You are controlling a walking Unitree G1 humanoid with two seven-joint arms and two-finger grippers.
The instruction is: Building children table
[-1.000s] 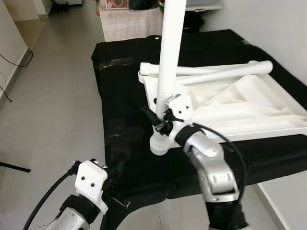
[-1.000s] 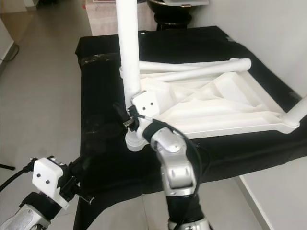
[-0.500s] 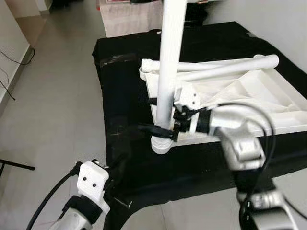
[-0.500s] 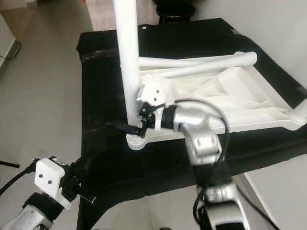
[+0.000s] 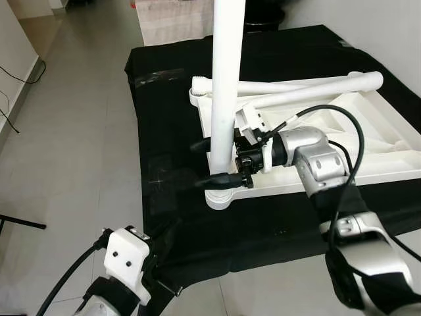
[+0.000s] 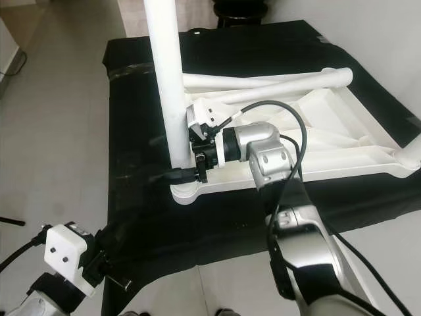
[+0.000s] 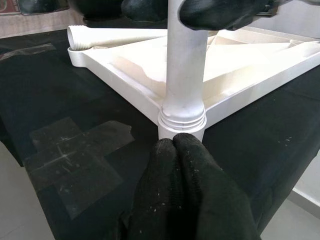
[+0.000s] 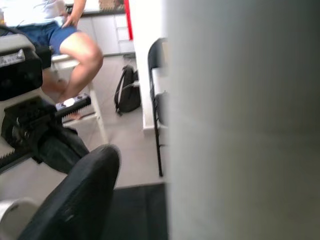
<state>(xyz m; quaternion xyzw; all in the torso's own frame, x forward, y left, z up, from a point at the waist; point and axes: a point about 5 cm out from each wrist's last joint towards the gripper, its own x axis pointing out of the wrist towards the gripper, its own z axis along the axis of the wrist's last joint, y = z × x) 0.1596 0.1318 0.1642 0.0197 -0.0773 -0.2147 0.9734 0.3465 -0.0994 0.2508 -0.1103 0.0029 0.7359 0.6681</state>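
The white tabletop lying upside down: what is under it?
A black cloth lies beneath the upturned tabletop and spreads past its edges. Whatever the cloth itself covers is hidden.

Right pincer [image 6: 186, 160] straddling upright white leg [image 6: 166, 85] at tabletop [image 6: 329, 141] corner.

Smooth white plastic table leg [image 5: 223, 99] and tabletop [image 5: 368, 141] — matt black cloth [image 5: 164, 131] beneath.
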